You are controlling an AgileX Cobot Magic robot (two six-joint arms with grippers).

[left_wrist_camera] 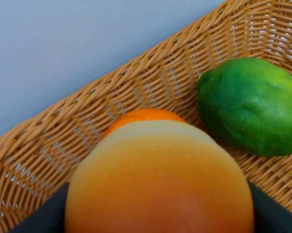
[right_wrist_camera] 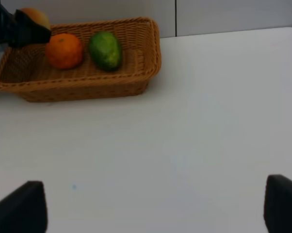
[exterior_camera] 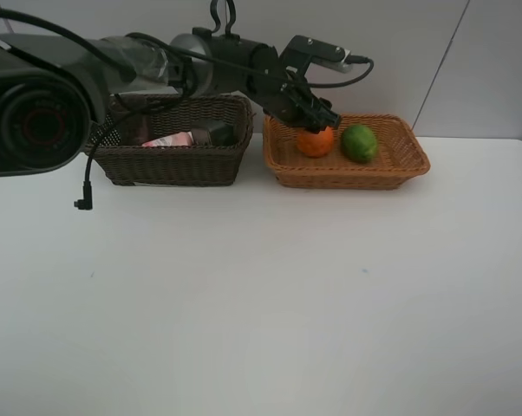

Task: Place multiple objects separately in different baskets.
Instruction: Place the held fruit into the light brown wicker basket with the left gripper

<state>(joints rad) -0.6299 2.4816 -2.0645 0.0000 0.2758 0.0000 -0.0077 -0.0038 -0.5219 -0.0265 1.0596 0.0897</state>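
My left gripper (exterior_camera: 317,117) reaches across to the light tan basket (exterior_camera: 348,180) and is shut on the red-orange bun (left_wrist_camera: 158,179), holding it just above the orange (exterior_camera: 315,141). The green round fruit (exterior_camera: 359,143) lies beside the orange in that basket. In the right wrist view the bun (right_wrist_camera: 34,17) shows in the black jaws over the tan basket's left end, with the orange (right_wrist_camera: 63,50) and green fruit (right_wrist_camera: 105,49) below. The dark brown basket (exterior_camera: 174,165) holds the pink bottle (exterior_camera: 168,139) and the dark grey pump bottle (exterior_camera: 216,133). My right gripper (right_wrist_camera: 155,204) is open over bare table.
The two baskets stand side by side at the table's far edge against the wall. The white table (exterior_camera: 261,295) stretches in front of them. A cable (exterior_camera: 88,186) hangs from the left arm beside the dark basket. The purple cup does not clearly show.
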